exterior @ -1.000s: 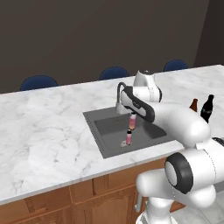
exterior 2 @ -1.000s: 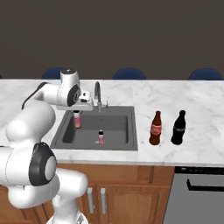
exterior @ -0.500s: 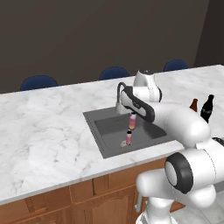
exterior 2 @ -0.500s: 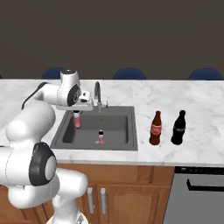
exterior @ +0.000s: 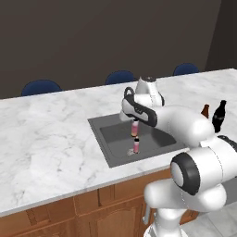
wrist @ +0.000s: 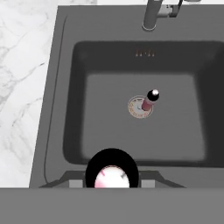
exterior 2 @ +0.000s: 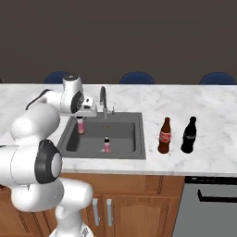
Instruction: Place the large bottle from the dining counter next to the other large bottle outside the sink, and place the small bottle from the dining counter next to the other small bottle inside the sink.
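Holding small bottle in fingers above sink.

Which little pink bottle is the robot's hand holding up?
The small bottle near the sink's left wall, clamped in the gripper above the floor. The other small bottle stands alone by the drain.

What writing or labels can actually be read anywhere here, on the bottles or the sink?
No text can be read anywhere.
Dark red-brown bottle: red label band with a pale mark, too small to read.
Black bottle: dark band, no legible lettering.
Small pink bottles, one in the gripper, one standing in the sink: nothing readable.
Sink's back wall: small orange marks, too blurred to read.
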Robot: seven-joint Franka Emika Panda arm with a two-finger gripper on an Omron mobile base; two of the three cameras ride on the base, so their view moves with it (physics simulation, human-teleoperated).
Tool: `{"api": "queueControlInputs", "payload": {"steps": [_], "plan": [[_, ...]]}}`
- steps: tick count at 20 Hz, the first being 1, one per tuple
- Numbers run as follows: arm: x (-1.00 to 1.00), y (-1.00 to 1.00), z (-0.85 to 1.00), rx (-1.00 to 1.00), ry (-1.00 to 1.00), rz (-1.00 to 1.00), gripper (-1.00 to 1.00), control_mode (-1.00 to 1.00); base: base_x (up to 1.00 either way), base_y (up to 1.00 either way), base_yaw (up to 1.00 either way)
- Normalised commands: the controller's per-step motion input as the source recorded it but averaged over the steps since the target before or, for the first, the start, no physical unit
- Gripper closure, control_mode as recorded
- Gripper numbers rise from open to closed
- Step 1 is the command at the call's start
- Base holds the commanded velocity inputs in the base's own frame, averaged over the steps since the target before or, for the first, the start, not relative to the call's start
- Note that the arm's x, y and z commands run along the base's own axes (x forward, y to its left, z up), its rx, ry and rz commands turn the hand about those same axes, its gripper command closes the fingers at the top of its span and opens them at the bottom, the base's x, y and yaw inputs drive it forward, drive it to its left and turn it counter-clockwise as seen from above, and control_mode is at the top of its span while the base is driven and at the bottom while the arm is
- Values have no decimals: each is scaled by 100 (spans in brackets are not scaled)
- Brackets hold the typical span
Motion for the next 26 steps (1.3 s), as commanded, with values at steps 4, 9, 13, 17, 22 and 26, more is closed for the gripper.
{"api": "queueControlInputs", "payload": {"steps": [4,9,13,17,22,26], "plan": [[14,6,-48,0,-14,0,100,-100,0,0,0],[1,0,-45,0,-7,-2,100,-100,0,0,0],[27,15,-33,-2,-6,-7,100,-100,0,0,0],[24,28,-35,-1,-2,-9,100,-100,0,0,0],[6,27,-34,0,0,-10,100,-100,0,0,0],[4,5,-29,2,0,-9,100,-100,0,0,0]]}}
